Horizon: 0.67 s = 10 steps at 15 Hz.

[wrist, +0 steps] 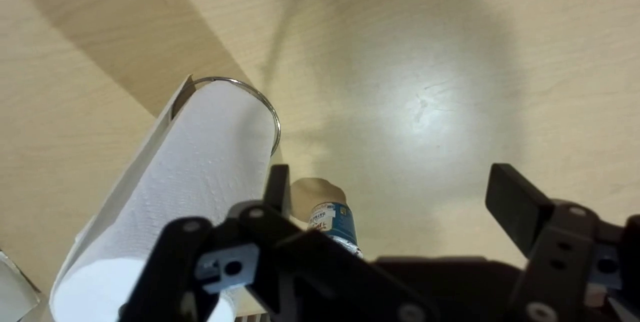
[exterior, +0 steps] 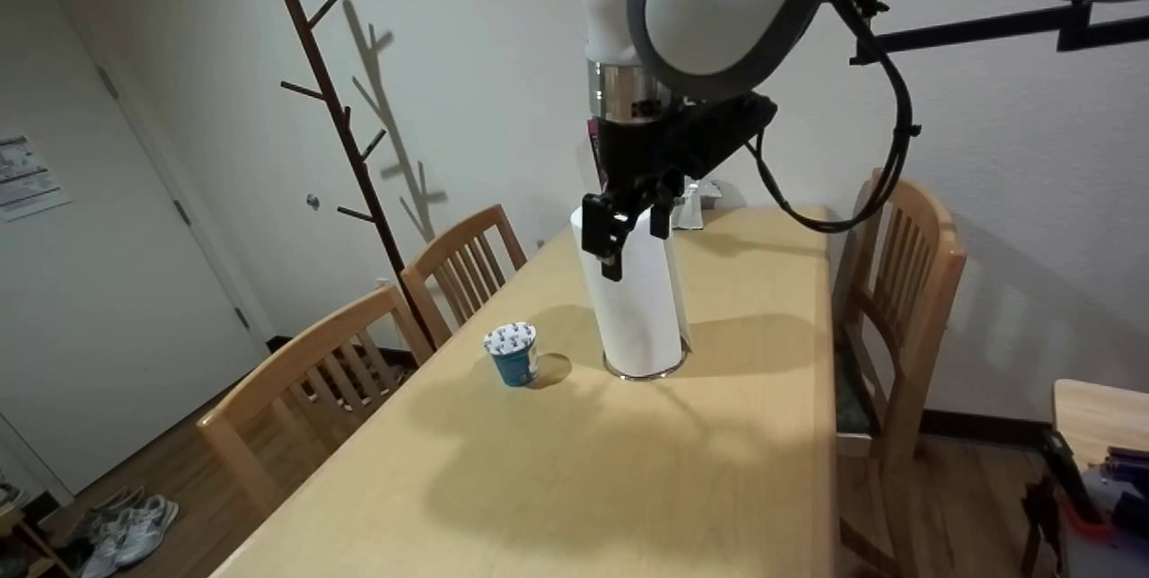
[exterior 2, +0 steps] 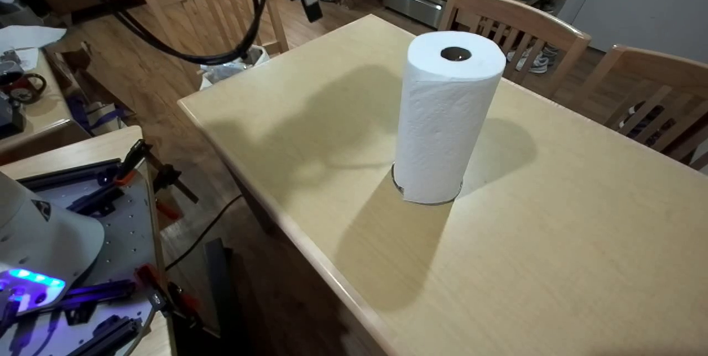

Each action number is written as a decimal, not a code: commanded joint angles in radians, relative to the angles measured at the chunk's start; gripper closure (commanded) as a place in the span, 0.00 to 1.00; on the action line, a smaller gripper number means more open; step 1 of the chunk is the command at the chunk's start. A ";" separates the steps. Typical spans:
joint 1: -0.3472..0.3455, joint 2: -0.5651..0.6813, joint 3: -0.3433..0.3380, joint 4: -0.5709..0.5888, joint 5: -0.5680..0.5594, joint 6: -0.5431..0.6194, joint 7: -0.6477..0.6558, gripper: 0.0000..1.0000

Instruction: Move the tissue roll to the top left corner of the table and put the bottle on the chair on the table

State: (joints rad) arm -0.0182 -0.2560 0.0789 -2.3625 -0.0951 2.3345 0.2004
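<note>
Standing upright on the wooden table (exterior 2: 581, 245), the paper towel roll (exterior 2: 442, 129) is resting over a metal ring base (wrist: 267, 100), a blue lidded tub (exterior: 514, 363) sitting near it. The Robotiq gripper (wrist: 392, 182) is hovering near the roll, its jaws standing wide apart and holding nothing; in the wrist view the roll is showing outside the gap, past one finger (wrist: 277, 187).

The roll is probably going to be handling as light and soft: dry, textured paper giving under a squeeze, the cardboard core (exterior 2: 456, 53) stiffening the middle. A loose sheet (wrist: 138, 164) along one flank is inviting a snag or some unwinding, so avoiding that edge is making sense. Clasping both flanks in the upper half is looking best, if the jaws are spanning the girth; that I cannot tell. Pinching the top wall, one fingertip going inside the core, is offering a narrower hold. Being tall, the roll is likely tipping if nudged high. No bottle is showing clearly on the wooden chairs (exterior 2: 520, 12).
</note>
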 commanded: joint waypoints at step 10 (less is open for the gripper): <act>0.094 0.377 -0.006 0.408 -0.045 -0.079 -0.233 0.00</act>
State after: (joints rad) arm 0.0748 0.0417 0.0762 -2.0860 -0.0995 2.3023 -0.0299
